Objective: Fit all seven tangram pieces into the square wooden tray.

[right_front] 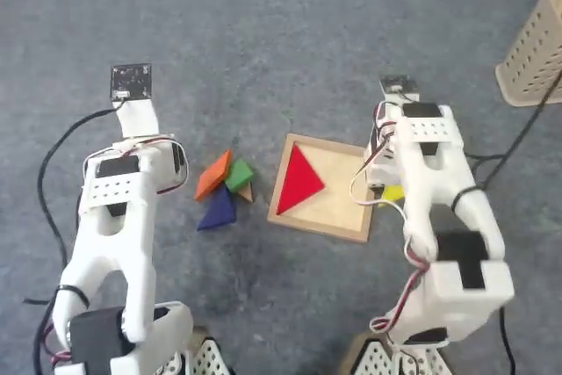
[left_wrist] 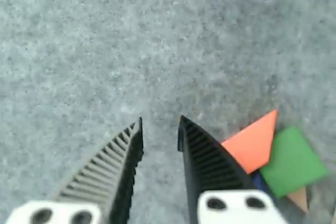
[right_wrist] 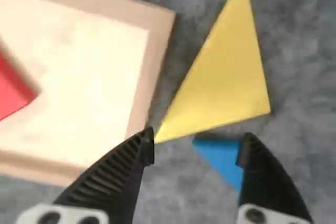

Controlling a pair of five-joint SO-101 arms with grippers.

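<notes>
1. Our right gripper hangs with its jaws apart and empty, straddling a corner of the yellow triangle. That piece lies just outside the tray. We judge the gripper is lined up this way to take it.
2. A light blue piece lies beside the yellow triangle, also outside the tray and partly under one jaw.
3. Our left gripper is also apart and empty. It sits over bare carpet next to the heap on the tray's opposite side, probably placed there to work that heap.
4. In the heap, the orange piece is nearest the gripper, with the green square and a tan piece beyond it.
5. Inside the tray lies the red triangle, on the heap's side. We judge six pieces remain.
6. The right wrist view gives us the light blue piece, which the arm hides from above. The high view gives the dark blue triangle whole.
</notes>
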